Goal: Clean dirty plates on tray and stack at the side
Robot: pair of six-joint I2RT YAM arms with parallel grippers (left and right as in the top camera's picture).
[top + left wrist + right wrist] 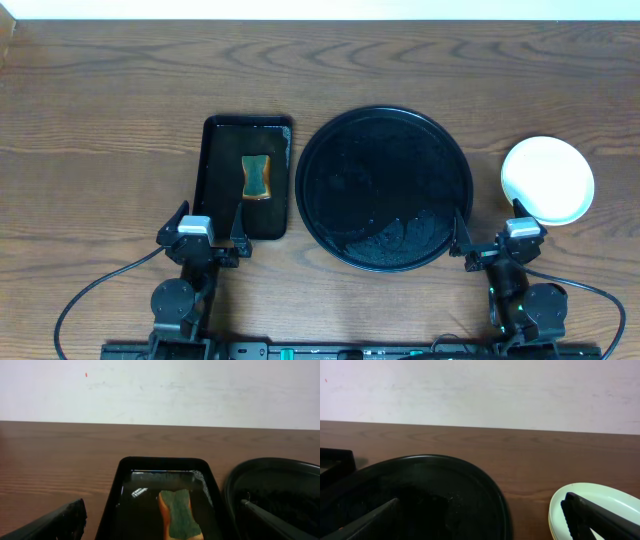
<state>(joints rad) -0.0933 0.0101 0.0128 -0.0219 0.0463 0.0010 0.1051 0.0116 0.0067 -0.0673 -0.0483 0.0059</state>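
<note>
You have both pincers spread wide, gripping nothing: left gripper [210, 222] left of the tray [385, 118], right gripper [490, 226] on its right, near the stacked plates [547, 180].

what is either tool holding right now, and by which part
Nothing is held. The left tool and the right tool are both open, and neither is gripping anything.

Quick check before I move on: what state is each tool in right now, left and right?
Left tool: open, holding nothing.
Right tool: open, holding nothing.
</note>
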